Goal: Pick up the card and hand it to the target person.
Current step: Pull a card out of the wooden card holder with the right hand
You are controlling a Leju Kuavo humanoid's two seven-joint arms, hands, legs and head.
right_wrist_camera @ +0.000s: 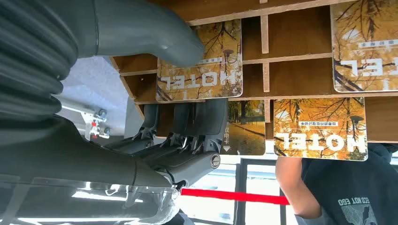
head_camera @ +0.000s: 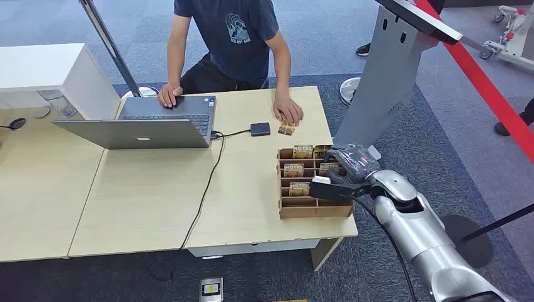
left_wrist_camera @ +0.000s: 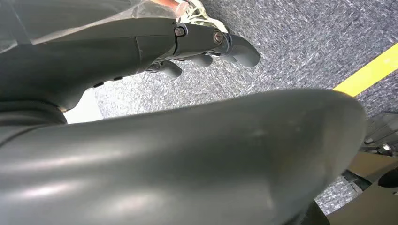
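Here, right hand (head_camera: 348,165) at centre-right reaches into card rack (head_camera: 286,207), fingers (right_wrist_camera: 197,119) around a hotel card (right_wrist_camera: 199,65) | grip unconfirmed | card looks thin, stiff, slick: pinch its exposed edge.

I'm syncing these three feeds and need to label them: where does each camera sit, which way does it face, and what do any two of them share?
Head view: high on the robot, facing forward and down at the table, laptop, wooden card rack and seated person; the right hand reaches over the rack.
Left wrist view: behind the left hand, looking at grey carpet with a yellow line; dark body parts show.
Right wrist view: behind the right hand, close on the rack's hotel cards.
Shared: head and right wrist views both show rack, cards and person.
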